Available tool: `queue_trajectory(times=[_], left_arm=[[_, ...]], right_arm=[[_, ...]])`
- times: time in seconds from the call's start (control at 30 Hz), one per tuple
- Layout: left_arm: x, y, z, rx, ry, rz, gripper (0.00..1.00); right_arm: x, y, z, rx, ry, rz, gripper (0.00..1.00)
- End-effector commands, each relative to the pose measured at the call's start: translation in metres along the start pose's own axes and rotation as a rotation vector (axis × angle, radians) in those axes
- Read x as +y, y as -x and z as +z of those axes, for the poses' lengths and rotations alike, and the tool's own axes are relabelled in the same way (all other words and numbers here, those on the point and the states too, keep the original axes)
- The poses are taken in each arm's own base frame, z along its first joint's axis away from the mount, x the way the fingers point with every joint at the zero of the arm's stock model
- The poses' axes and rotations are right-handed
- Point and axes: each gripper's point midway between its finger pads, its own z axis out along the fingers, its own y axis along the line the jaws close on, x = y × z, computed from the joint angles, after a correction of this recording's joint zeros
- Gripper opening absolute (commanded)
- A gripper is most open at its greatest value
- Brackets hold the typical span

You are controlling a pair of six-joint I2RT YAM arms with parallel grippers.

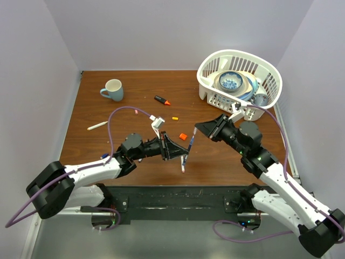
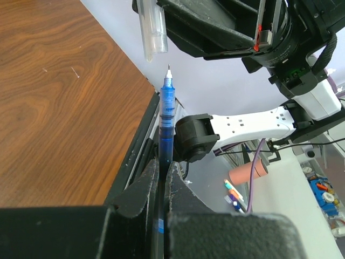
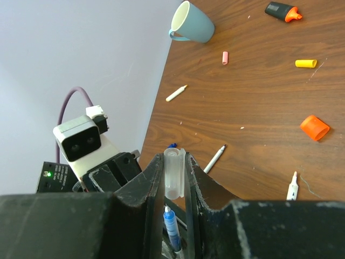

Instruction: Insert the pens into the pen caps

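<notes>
My left gripper (image 2: 163, 167) is shut on a blue pen (image 2: 166, 124) whose bare pointed tip sticks out past the fingers. My right gripper (image 3: 174, 159) is shut on a clear pen cap (image 3: 174, 172). In the left wrist view the clear cap (image 2: 152, 29) hangs just above and left of the pen's tip, with a small gap between them. In the right wrist view the blue pen (image 3: 171, 226) shows right below the cap's open end. Both grippers meet above the table's near middle, left gripper (image 1: 179, 150) and right gripper (image 1: 198, 128).
Loose on the table lie an orange cap (image 3: 315, 127), a yellow cap (image 3: 305, 63), a pink cap (image 3: 225, 58), a black-and-orange highlighter (image 1: 161, 100) and white pens (image 3: 215, 158) (image 3: 292, 186) (image 1: 97, 125). A teal mug (image 1: 113, 89) stands back left, a white basket (image 1: 269, 65) with dishes back right.
</notes>
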Motion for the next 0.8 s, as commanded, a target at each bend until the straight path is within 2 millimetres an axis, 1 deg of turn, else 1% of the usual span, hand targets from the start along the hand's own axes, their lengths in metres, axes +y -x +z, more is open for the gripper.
queue_trajectory(times=[0.0, 0.13, 0.27, 0.33, 0.43, 0.57, 0.77], left_arm=[[-0.018, 0.018, 0.005, -0.042, -0.069, 0.024, 0.0], [-0.02, 0.02, 0.007, -0.044, -0.072, 0.024, 0.0], [-0.024, 0.023, 0.009, -0.042, -0.082, 0.03, 0.0], [-0.025, 0.026, 0.01, -0.044, -0.084, 0.036, 0.0], [-0.028, 0.027, 0.01, -0.044, -0.09, 0.03, 0.0], [-0.035, 0.029, 0.008, -0.053, -0.115, 0.027, 0.0], [-0.033, 0.03, 0.01, -0.065, -0.118, 0.015, 0.0]], right_arm=[[0.016, 0.013, -0.004, -0.042, 0.041, -0.024, 0.0], [0.016, 0.009, -0.007, -0.033, 0.051, -0.018, 0.0], [0.022, 0.009, -0.01, -0.024, 0.071, -0.027, 0.0], [0.02, 0.009, -0.01, -0.021, 0.062, -0.043, 0.0], [0.009, 0.005, -0.013, -0.015, 0.02, -0.047, 0.0], [0.007, 0.003, -0.014, -0.011, 0.018, -0.047, 0.0], [0.014, 0.004, -0.018, -0.02, 0.046, -0.032, 0.0]])
